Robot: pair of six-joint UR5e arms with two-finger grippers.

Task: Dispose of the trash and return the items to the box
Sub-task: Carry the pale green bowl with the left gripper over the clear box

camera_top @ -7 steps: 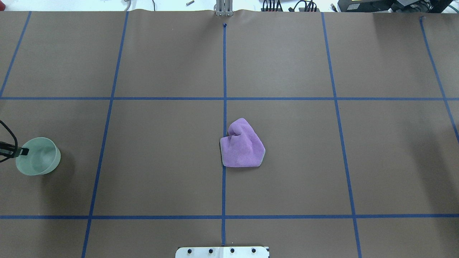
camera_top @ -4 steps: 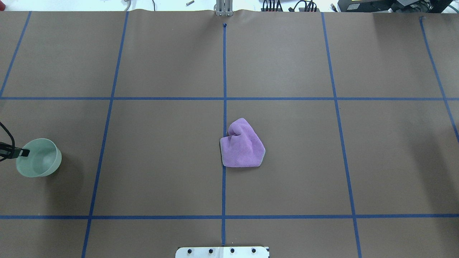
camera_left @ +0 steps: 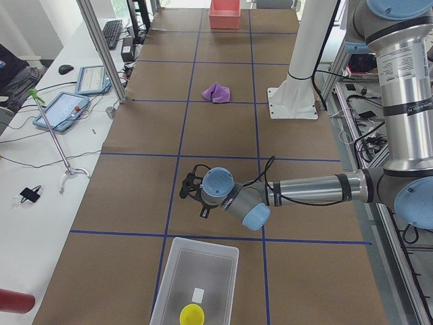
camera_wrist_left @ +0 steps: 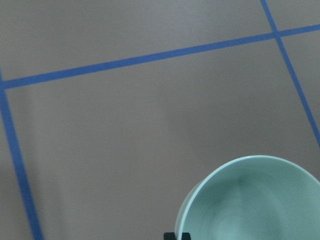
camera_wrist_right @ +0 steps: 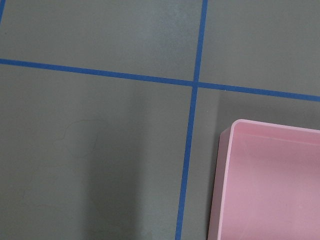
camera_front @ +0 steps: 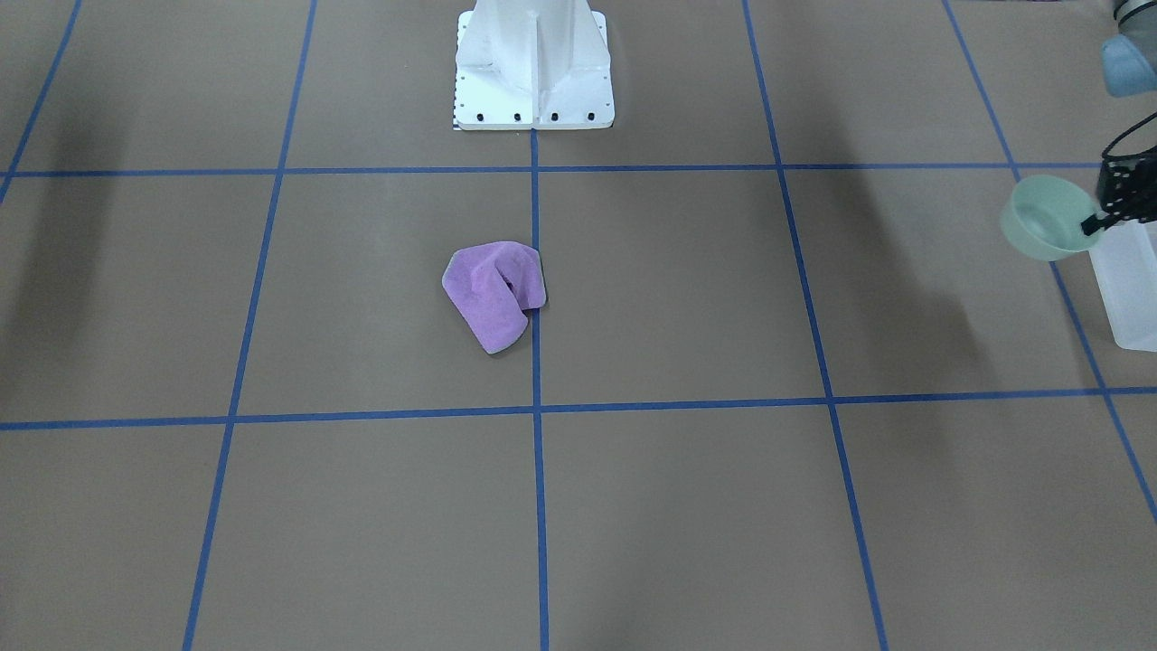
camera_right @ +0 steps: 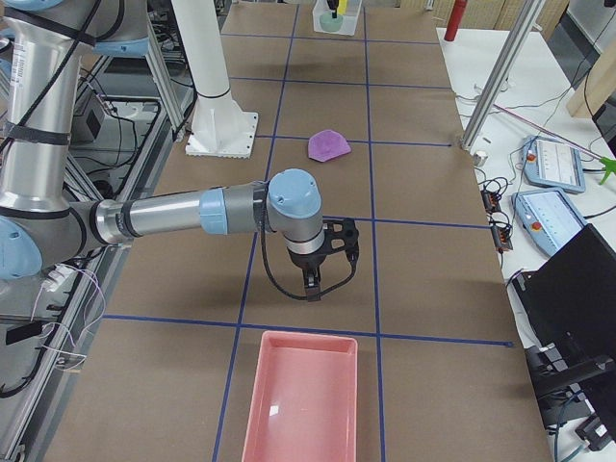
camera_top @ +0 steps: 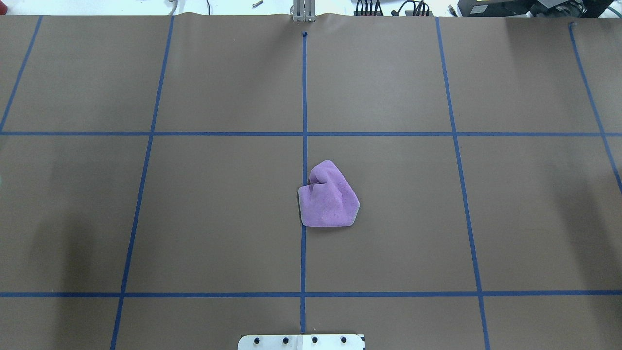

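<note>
Front view: the left gripper (camera_front: 1092, 222) is clamped on the rim of the bowl (camera_front: 1039, 221). The bowl hangs tilted to one side of the fingers, and the box (camera_front: 1130, 298) sits on the other side. Let go here, the bowl would likely miss the box or clip its wall.

Overhead: only the cloth (camera_top: 328, 197) shows, well apart from any fingers.

Left side: the cup (camera_left: 192, 314) lies in the box, so the bowl could land on it.

Right side: the right gripper (camera_right: 315, 287) hangs near the pink tray (camera_right: 300, 395); open or closed, I cannot tell.

Left wrist: bare table (camera_wrist_left: 125, 125) lies beyond the bowl. A one-edge pinch may slip.
</note>
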